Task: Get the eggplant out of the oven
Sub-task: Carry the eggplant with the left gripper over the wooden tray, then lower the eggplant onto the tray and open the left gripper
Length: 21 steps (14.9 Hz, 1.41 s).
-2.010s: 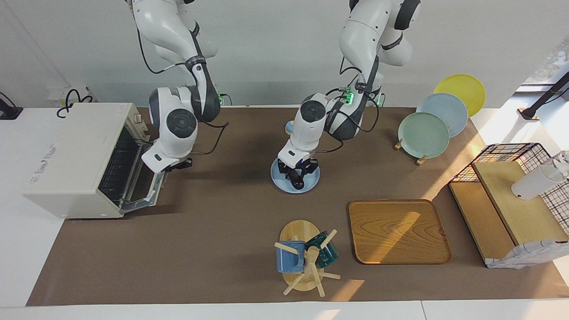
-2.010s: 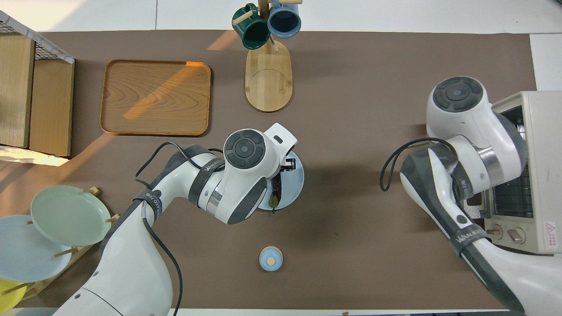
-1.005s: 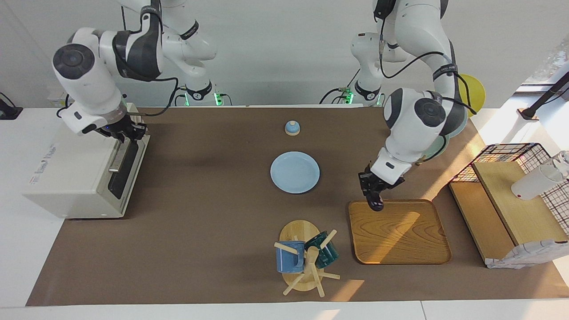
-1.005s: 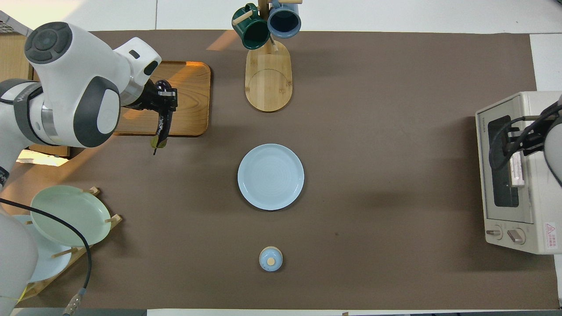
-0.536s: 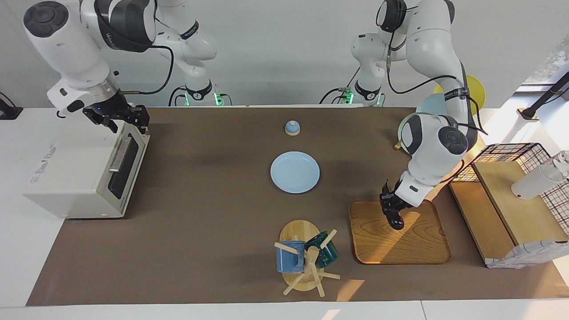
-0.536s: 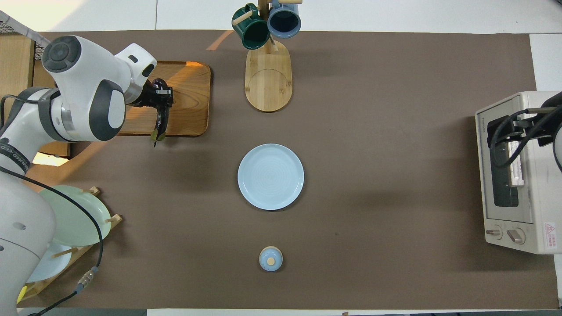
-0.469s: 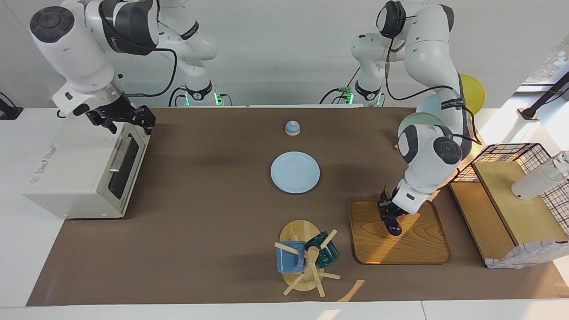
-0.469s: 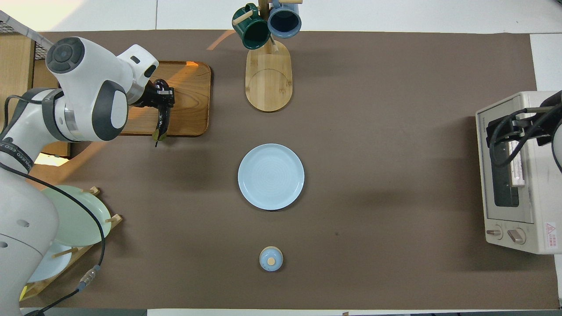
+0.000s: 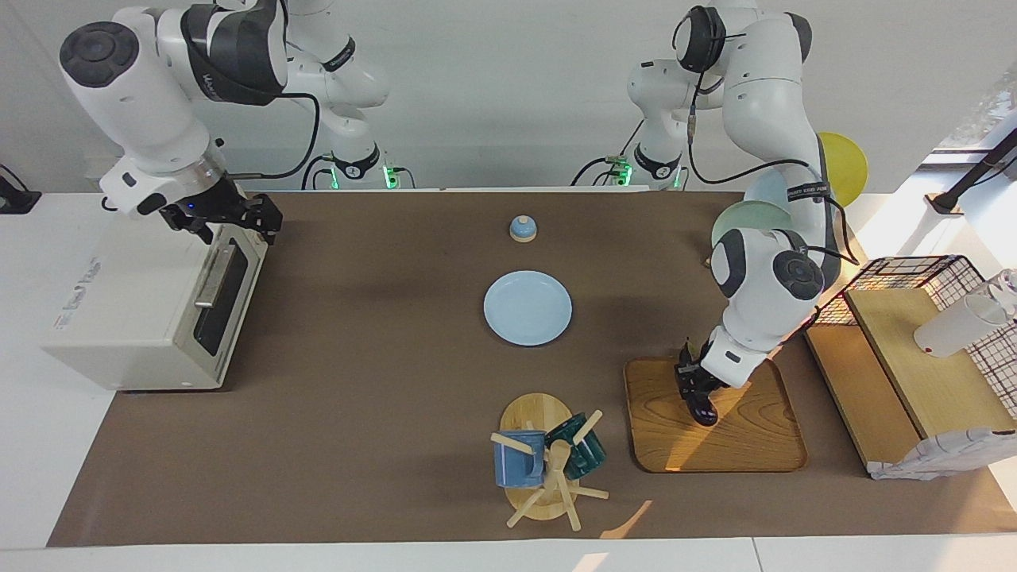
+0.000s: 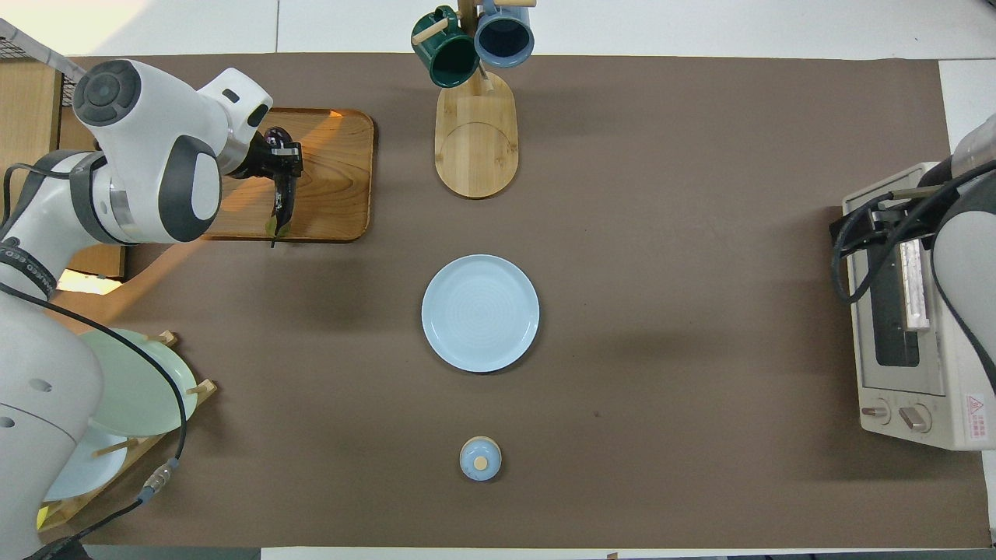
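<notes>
The dark purple eggplant (image 9: pixel 704 410) hangs from my left gripper (image 9: pixel 694 389), which is shut on its upper end just above the wooden tray (image 9: pixel 755 445). In the overhead view the eggplant (image 10: pixel 282 204) lies over the tray's (image 10: pixel 334 194) part nearer the robots, below the left gripper (image 10: pixel 285 160). I cannot tell whether its tip touches the wood. The cream-white oven (image 9: pixel 127 318) stands at the right arm's end with its dark glass door (image 9: pixel 220 295) closed. My right gripper (image 9: pixel 232 224) is open and empty, just above the door's top edge. The oven also shows in the overhead view (image 10: pixel 895 311).
A light blue plate (image 9: pixel 527 308) lies mid-table, with a small blue lidded jar (image 9: pixel 522 229) nearer the robots. A mug tree (image 9: pixel 548 461) with two mugs stands beside the tray. A plate rack (image 9: pixel 755 222) and a wire shelf (image 9: pixel 914 349) stand at the left arm's end.
My left gripper lifted the eggplant off the blue plate, carried it over the wooden tray and lowered it there. My right arm shut the oven door and rose off it.
</notes>
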{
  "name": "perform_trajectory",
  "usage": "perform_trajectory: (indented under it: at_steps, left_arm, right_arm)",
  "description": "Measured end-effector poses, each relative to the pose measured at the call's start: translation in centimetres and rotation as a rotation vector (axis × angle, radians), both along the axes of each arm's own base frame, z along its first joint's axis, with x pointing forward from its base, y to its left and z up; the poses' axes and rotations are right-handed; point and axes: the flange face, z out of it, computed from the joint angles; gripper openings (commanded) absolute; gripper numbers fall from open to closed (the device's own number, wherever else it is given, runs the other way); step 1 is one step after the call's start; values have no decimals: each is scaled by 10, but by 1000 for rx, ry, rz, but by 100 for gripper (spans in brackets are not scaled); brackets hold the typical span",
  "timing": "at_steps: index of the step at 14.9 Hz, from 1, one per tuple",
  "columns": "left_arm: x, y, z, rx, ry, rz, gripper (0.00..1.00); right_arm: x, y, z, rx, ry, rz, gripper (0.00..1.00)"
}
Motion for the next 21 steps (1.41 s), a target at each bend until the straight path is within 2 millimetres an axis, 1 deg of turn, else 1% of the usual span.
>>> perform_trajectory:
  at_steps: [3, 4, 5, 6, 10, 12, 13, 14, 16, 18, 21]
  left_arm:
    - [2, 3, -1, 3, -18, 2, 0]
    - [3, 2, 0, 2, -28, 2, 14]
    - [4, 2, 0, 1, -34, 2, 94]
    - [4, 2, 0, 1, -37, 2, 100]
    - [6, 2, 5, -1, -48, 2, 100]
    - [10, 6, 16, -2, -58, 8, 100]
    - [11, 10, 27, -2, -56, 12, 100]
    - [9, 15, 43, -1, -48, 16, 100]
    - [-2, 22, 88, 2, -22, 17, 100]
    - [-22, 27, 137, 7, 9, 12, 100]
    - [-59, 32, 199, 17, 64, -1, 100]
  right_arm:
    - [-2, 0, -2, -2, 9, -1, 100]
    - [-3, -2, -2, -3, 11, -5, 100]
    - [-4, -4, -2, -4, 13, -9, 100]
    - [-6, -6, -4, -4, 17, -12, 100]
    - [-13, -11, -4, -4, 13, -20, 100]
    - [-13, -15, -2, -4, 3, -28, 100]
    - [-13, -16, -1, -4, -2, -29, 100]
    - [-12, -15, 1, -4, -10, -27, 100]
    - [-12, -14, 5, -3, -26, -23, 100]
    - [-12, -12, 8, -3, -39, -20, 100]
    - [-11, -12, 9, -2, -46, -19, 100]
